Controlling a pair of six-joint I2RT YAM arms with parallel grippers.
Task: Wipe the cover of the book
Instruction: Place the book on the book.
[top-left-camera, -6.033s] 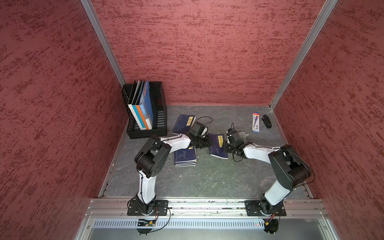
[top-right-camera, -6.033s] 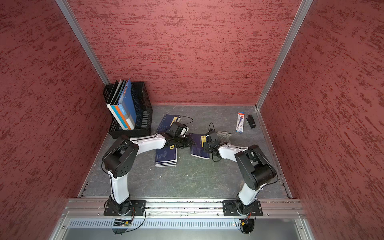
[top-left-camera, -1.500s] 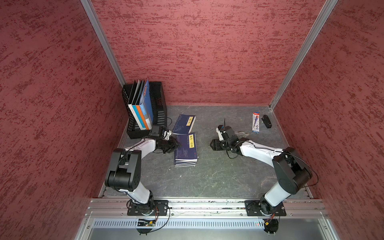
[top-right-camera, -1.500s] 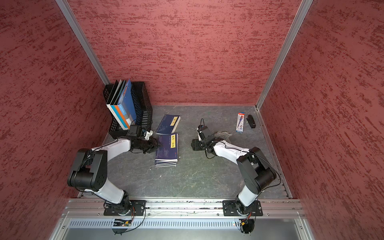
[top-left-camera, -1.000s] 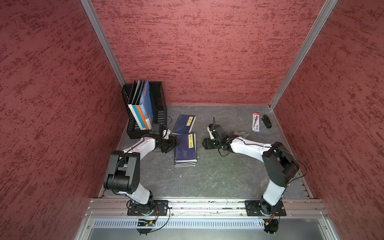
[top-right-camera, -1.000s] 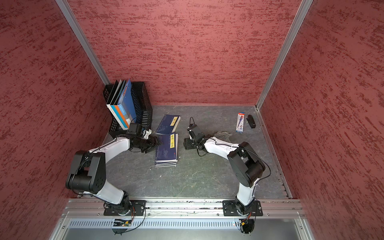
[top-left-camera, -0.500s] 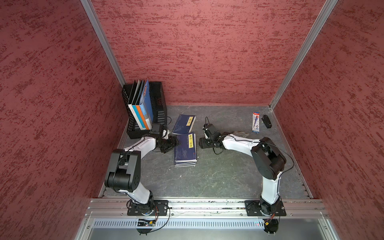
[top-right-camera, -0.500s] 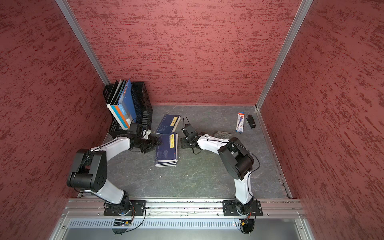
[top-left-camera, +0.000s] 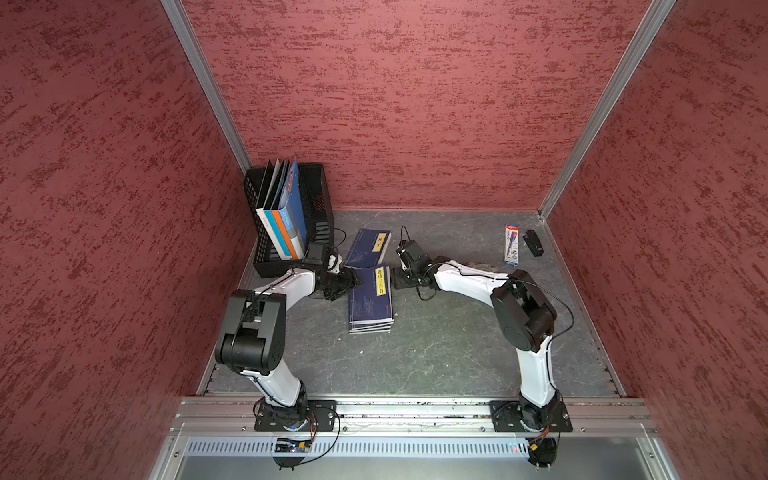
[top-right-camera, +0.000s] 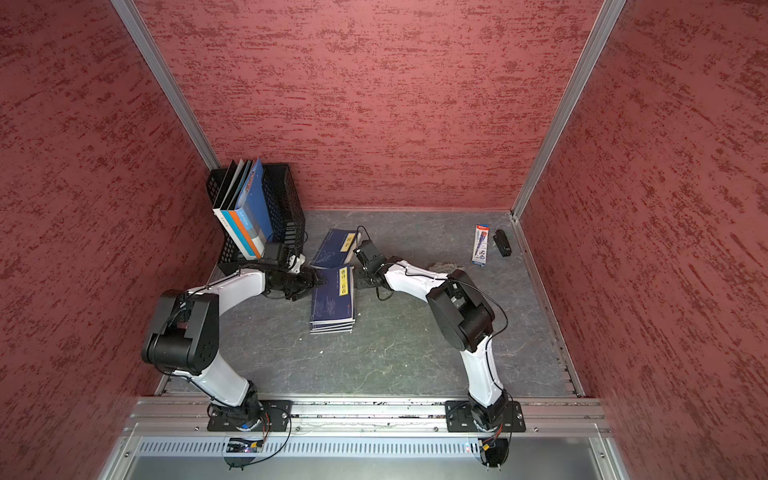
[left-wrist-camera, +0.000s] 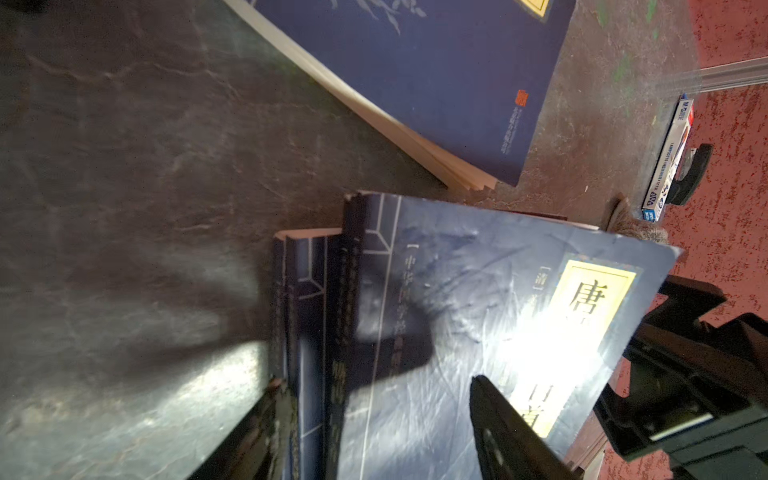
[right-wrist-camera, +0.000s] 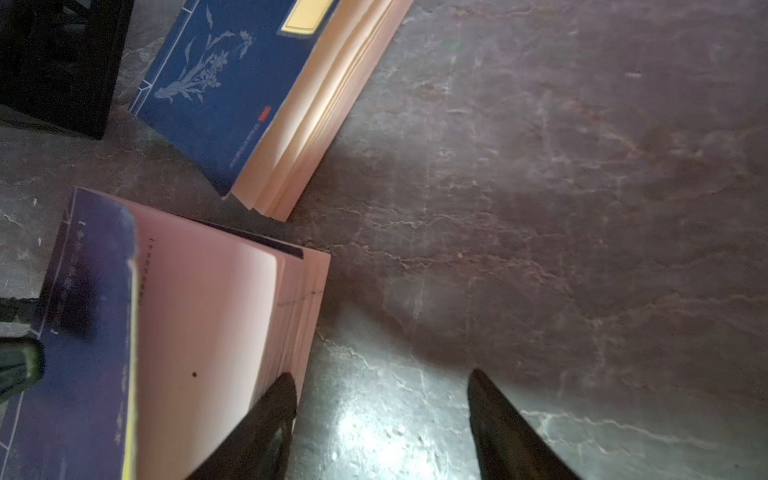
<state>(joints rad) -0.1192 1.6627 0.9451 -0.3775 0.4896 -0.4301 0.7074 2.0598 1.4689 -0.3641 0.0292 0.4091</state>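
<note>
Sliding left since a moment ago, my right claw (top-left-camera: 394, 283) now flanks the top blue book (top-left-camera: 366, 302) on the centre-frame stack (top-left-camera: 370, 328), opposite my left claw (top-left-camera: 357, 281), both part-open and empty, presumably bracing it for wiping.

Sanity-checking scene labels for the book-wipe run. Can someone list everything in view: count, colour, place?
stack of books: one stack of several, dark blue, yellow title label on top, middle of the table
single book: 1, dark blue, yellow label, just behind the stack
file rack: 1, black mesh, far left corner
folders: several, blue, orange and white, upright in the rack
pen box: 1, white and blue, far right corner
small black object: 1, beside the pen box, too small to identify
cloth: 1, grey, just beyond the right forearm
table: 1, dark grey
left gripper: 1, black, open, straddling the stack's spine edge
right gripper: 1, black, open, at the stack's page edge
</note>
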